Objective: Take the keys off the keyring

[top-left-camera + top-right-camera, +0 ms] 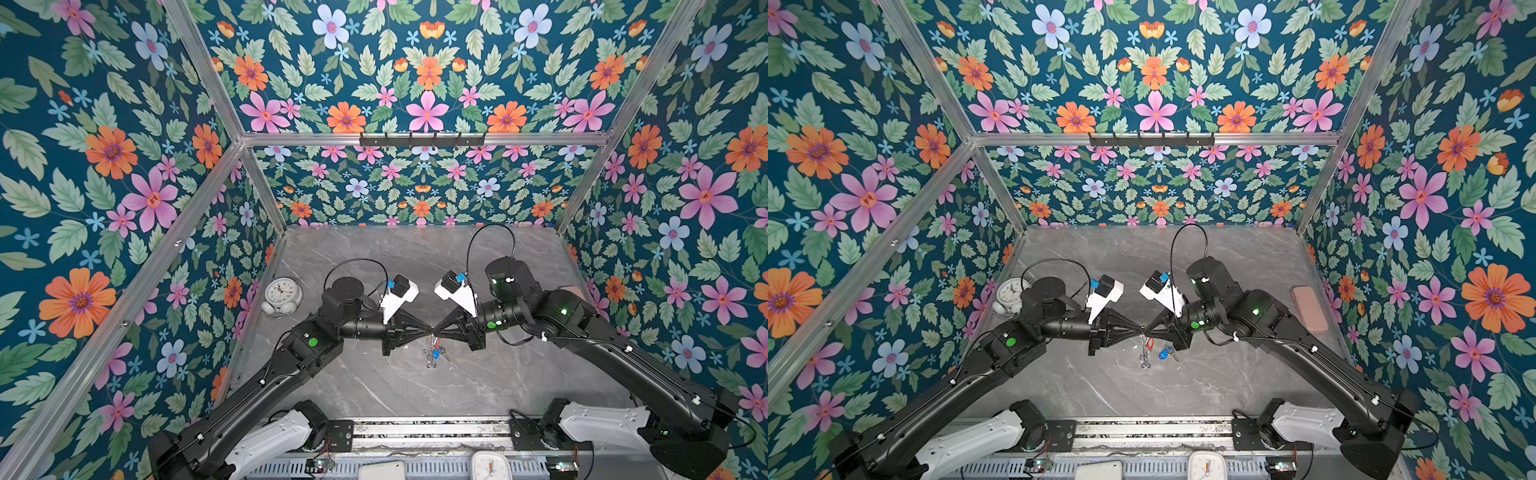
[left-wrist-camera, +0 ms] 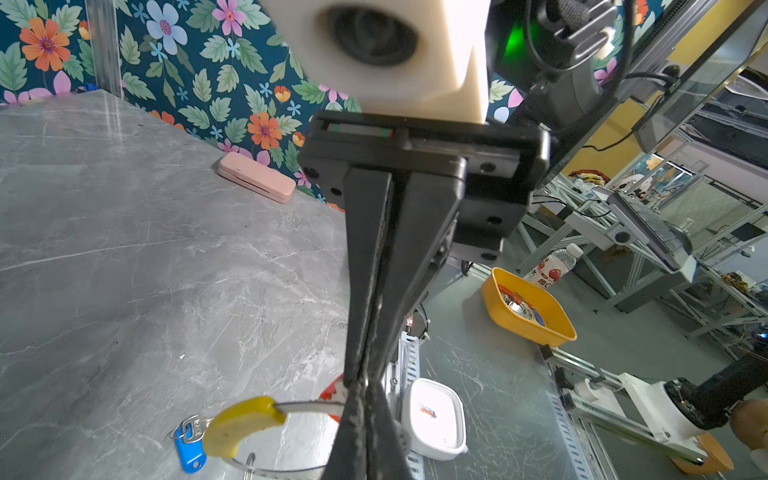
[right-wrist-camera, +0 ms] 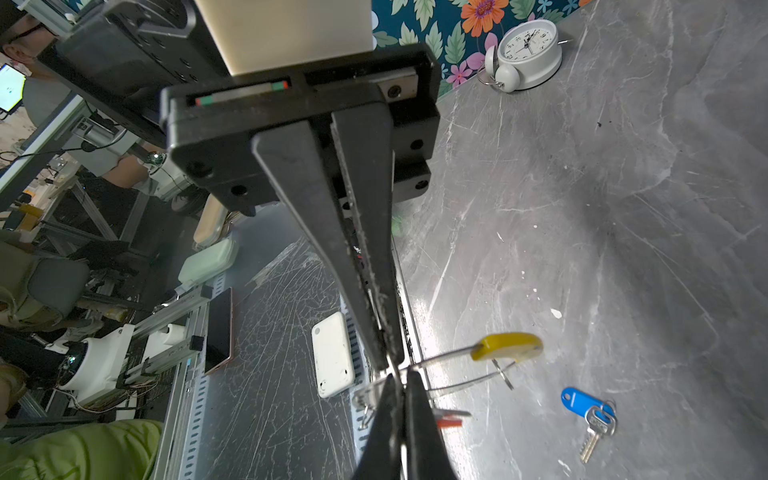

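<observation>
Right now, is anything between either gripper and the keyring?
Nothing visible does. The left gripper and right gripper are both shut on the keyring, tips meeting on its metal band. The blue key lies apart from it.

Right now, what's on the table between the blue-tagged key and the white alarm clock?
Nothing: in the right wrist view the grey table between the blue-tagged key and the alarm clock is bare, save tiny white specks.

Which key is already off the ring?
The blue-tagged key, lying alone on the table, apart from the ring; the red-tagged one hangs at the ring.
</observation>
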Controlling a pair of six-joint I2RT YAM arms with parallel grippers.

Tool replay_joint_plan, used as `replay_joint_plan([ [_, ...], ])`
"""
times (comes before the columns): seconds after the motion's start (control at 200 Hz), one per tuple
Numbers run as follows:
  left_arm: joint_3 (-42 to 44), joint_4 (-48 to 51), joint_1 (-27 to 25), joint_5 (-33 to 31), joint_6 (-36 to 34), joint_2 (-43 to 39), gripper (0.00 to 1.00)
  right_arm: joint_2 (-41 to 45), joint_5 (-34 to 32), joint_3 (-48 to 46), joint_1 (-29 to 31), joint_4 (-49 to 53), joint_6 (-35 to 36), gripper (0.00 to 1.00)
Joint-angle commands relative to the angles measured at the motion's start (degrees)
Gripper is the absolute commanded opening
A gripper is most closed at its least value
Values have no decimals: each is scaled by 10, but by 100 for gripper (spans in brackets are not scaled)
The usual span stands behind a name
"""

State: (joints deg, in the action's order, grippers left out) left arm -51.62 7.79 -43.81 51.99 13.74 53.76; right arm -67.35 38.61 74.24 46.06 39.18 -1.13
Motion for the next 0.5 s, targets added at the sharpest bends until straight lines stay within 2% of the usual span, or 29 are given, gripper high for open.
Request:
replay_joint_plan([
  [0.0, 9, -61, 0, 20, 24, -3, 0, 0, -7, 0, 1, -40, -6, 0],
  [0.05, 17, -81, 0, 9, 31, -9, 0, 4, -11, -1, 1, -51, -11, 3],
  [0.155, 38, -131, 0, -22, 48, -29, 0, 24, -30, -14, 1, -101, -30, 27],
  [0.25, 56, -178, 0, -53, 67, -49, 0, 52, -52, -33, 2, -160, -43, 41],
  [0.355, 76, -227, 0, -84, 81, -69, 0, 95, -90, -78, 10, -246, -56, 45],
  [0.495, 105, -282, 0, -132, 89, -91, 0, 142, -137, -158, 20, -370, -81, 45],
])
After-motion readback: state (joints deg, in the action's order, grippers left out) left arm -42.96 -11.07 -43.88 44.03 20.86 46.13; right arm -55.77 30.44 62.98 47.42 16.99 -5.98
